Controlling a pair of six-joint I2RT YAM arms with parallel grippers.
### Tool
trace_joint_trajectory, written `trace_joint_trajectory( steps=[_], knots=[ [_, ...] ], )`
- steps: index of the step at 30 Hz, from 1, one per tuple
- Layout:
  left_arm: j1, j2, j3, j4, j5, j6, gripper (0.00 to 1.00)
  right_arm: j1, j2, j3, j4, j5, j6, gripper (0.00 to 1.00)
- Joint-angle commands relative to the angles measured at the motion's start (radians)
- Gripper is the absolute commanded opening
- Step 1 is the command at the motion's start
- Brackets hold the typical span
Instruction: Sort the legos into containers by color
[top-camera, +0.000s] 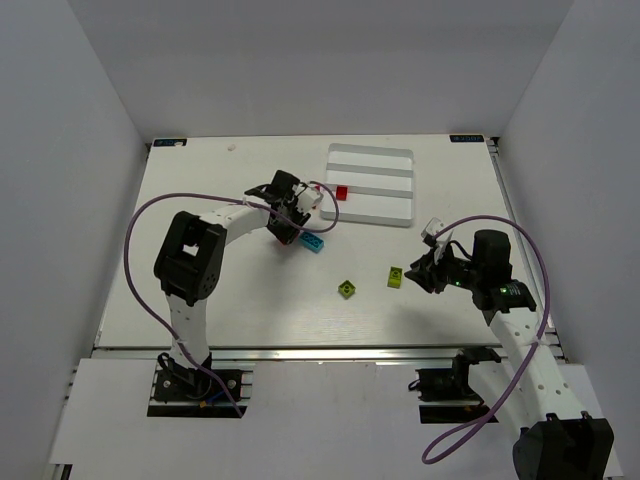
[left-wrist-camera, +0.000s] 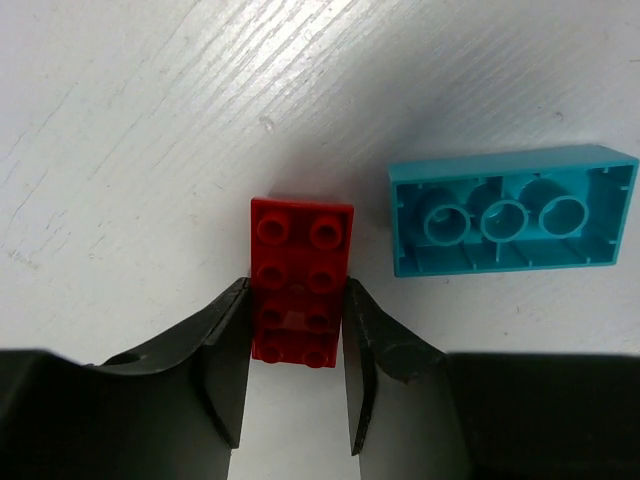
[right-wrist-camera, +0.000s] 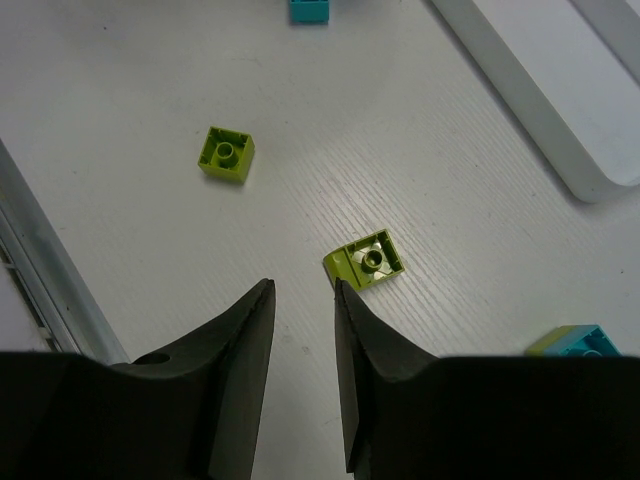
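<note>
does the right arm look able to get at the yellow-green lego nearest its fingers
Probably yes: the right gripper is open, empty, and nothing lies between it and the yellow-green lego.

From above the left hand (left-wrist-camera: 297, 290) hides its red brick (left-wrist-camera: 302, 235), while ahead of the right hand (right-wrist-camera: 302, 288) a cyan brick (right-wrist-camera: 310, 10) is cut off and a green-and-cyan piece (right-wrist-camera: 578, 342) half hidden.

A white bench (top-camera: 250, 300) with a fine streaked grain is boxed in by plain pale walls (top-camera: 300, 60) on three sides. A small blue label (top-camera: 166, 142) sits at its far left corner, a second label (top-camera: 466, 138) at the far right. A metal rail (top-camera: 320, 350) runs along its near edge.
</note>
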Motion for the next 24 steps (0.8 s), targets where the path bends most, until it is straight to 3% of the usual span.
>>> trace_joint_trajectory(
  steps=[1, 6, 9, 13, 19, 23, 24],
  knots=[
    [-0.001, -0.039, 0.046, 0.019, -0.017, -0.039, 0.24, 0.006, -0.012, 0.018, -0.006, -0.014, -0.007, 0.36],
    [-0.001, -0.144, 0.076, 0.089, -0.043, -0.091, 0.19, 0.01, -0.007, 0.016, -0.006, -0.018, -0.007, 0.36],
    [-0.011, -0.163, 0.101, 0.16, 0.131, -0.071, 0.19, 0.009, -0.003, 0.018, -0.006, -0.017, -0.007, 0.36],
    [-0.021, -0.076, 0.219, 0.18, 0.309, -0.069, 0.19, 0.01, -0.001, 0.015, -0.004, -0.015, -0.008, 0.36],
    [-0.05, 0.104, 0.48, 0.102, 0.357, -0.062, 0.21, 0.009, 0.003, 0.016, -0.008, -0.017, -0.008, 0.37],
    [-0.059, 0.193, 0.56, 0.114, 0.333, -0.077, 0.36, 0.012, 0.002, 0.018, -0.006, -0.023, -0.008, 0.36],
    [-0.068, 0.2, 0.572, 0.123, 0.319, -0.086, 0.48, 0.009, 0.002, 0.018, -0.009, -0.021, -0.008, 0.36]
  ],
)
